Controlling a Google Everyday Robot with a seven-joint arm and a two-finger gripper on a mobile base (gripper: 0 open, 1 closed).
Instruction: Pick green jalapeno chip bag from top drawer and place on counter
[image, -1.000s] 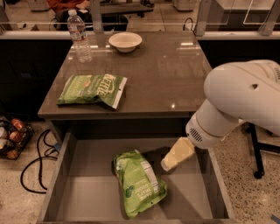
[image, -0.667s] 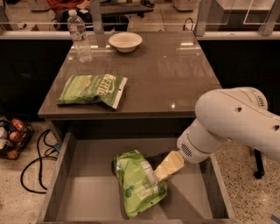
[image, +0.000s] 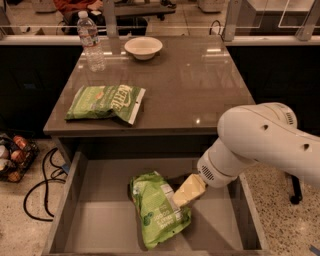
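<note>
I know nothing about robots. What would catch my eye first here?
The bulky white robot arm at the right stands out first. Its pale yellowish gripper is down in the open shallow grey drawer, at the right edge of the puffy bright-green foil chip bag lying there. Next comes the flatter green bag with white KETTLE lettering on the glossy grey-brown counter, near its left front.

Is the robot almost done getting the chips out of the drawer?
Not yet. Done: the top drawer is open and the gripper is down in it, at the green jalapeno chip bag. In hand: getting hold of the bag, which lies on the drawer floor. Left: lifting it out and setting it on the counter.
</note>
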